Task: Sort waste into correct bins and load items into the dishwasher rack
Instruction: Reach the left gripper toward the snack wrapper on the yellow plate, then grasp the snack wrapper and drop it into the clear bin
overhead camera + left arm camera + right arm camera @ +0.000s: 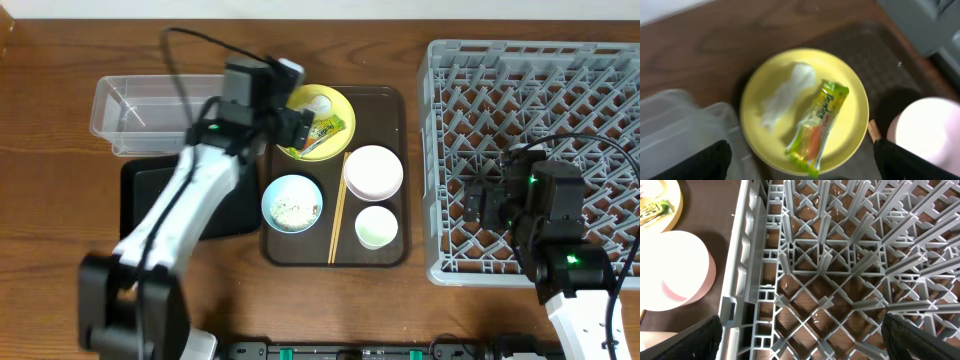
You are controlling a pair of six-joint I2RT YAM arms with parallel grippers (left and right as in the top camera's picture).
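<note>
A green-and-yellow wrapper (328, 130) lies on the round yellow plate (342, 106) next to a crumpled white napkin (787, 97). My left gripper (296, 130) is moving, open, well above the plate's left side. In the left wrist view its fingers (802, 170) straddle the wrapper (817, 127) and plate (850, 100) without touching them. The light-blue bowl (292, 203) holds rice grains. The white-pinkish bowl (373, 172), small white cup (377, 227) and chopsticks (338, 210) sit on the brown tray. My right gripper (478, 203) is open and empty over the grey rack (535, 90), near its left wall (742, 255).
The dark-brown serving tray (390, 110) carries the dishes. The clear tub (140, 108) stands at the back left, with the black tray (150, 190) in front of it, partly under my left arm. The tub's edge shows in the left wrist view (675, 130).
</note>
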